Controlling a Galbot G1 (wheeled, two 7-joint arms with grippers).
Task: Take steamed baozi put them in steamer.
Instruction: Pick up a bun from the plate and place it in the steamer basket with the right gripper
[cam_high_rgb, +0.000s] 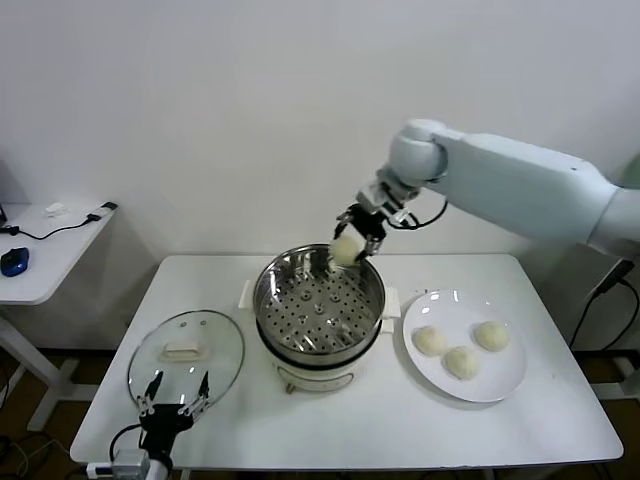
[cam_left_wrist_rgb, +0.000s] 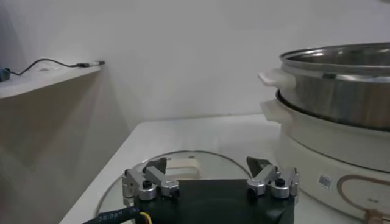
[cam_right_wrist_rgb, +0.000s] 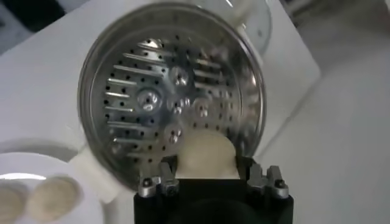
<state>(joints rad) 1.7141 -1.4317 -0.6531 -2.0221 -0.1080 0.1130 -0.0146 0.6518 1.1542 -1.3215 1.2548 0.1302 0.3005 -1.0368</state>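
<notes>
Stainless-steel steamer (cam_high_rgb: 318, 310) is sitting empty while the right gripper (cam_high_rgb: 350, 246), fingers clamped on one steamed baozi (cam_high_rgb: 346, 250), is hovering over its far rim; three are waiting on the white plate (cam_high_rgb: 497, 385). Left gripper (cam_high_rgb: 173, 397) is idling, fingers apart, over the glass lid (cam_high_rgb: 186, 352).

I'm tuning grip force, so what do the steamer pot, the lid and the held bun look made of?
Steamer: shiny metal, likely stainless steel, mirror-like with a perforated tray. Lid: clear, probably glass; table shows through. Baozi in the right gripper: matte cream dough, seemingly soft.
</notes>
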